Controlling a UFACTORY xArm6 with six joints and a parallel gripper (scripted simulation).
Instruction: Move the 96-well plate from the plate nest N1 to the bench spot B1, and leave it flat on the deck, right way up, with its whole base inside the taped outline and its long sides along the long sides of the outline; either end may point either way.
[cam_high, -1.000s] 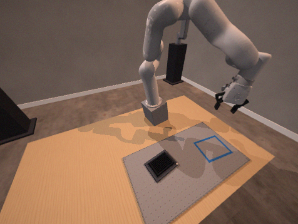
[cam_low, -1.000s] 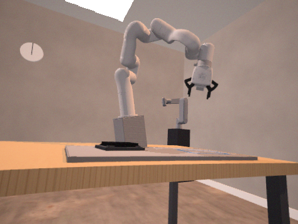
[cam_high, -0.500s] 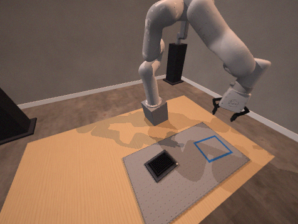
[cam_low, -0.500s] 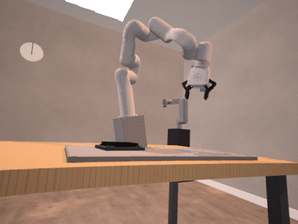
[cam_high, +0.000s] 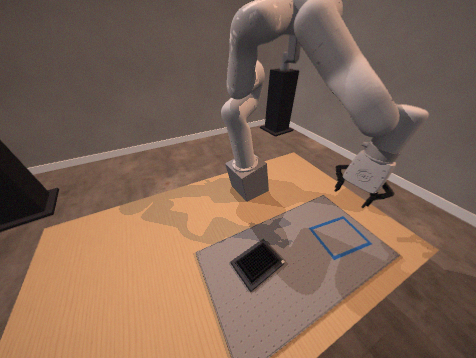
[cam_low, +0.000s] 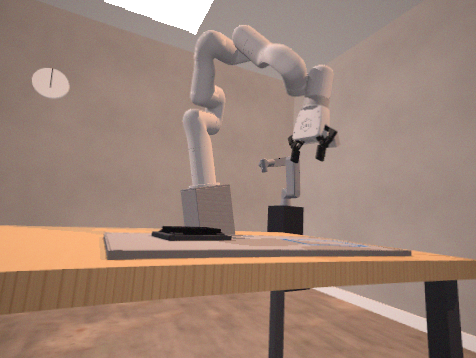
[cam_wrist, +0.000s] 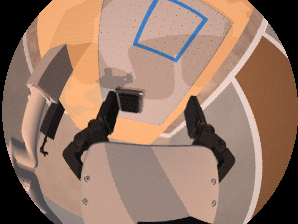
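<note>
The dark 96-well plate (cam_high: 258, 261) sits in its black plate nest (cam_high: 258, 264) near the middle of the grey deck (cam_high: 295, 272). It also shows in the side view (cam_low: 191, 231) and small in the wrist view (cam_wrist: 129, 99). The blue taped outline B1 (cam_high: 340, 237) lies on the deck's far right part and shows in the wrist view (cam_wrist: 169, 27). It holds nothing. My gripper (cam_high: 363, 193) hangs open and empty, high in the air beyond the deck's right far edge, well apart from the plate; it also shows in the side view (cam_low: 310, 147) and the wrist view (cam_wrist: 152, 123).
The arm's grey base block (cam_high: 247, 178) stands on the wooden table behind the deck. A black pedestal with a camera arm (cam_high: 281, 101) stands on the floor behind. A dark cabinet (cam_high: 17, 187) is at the far left.
</note>
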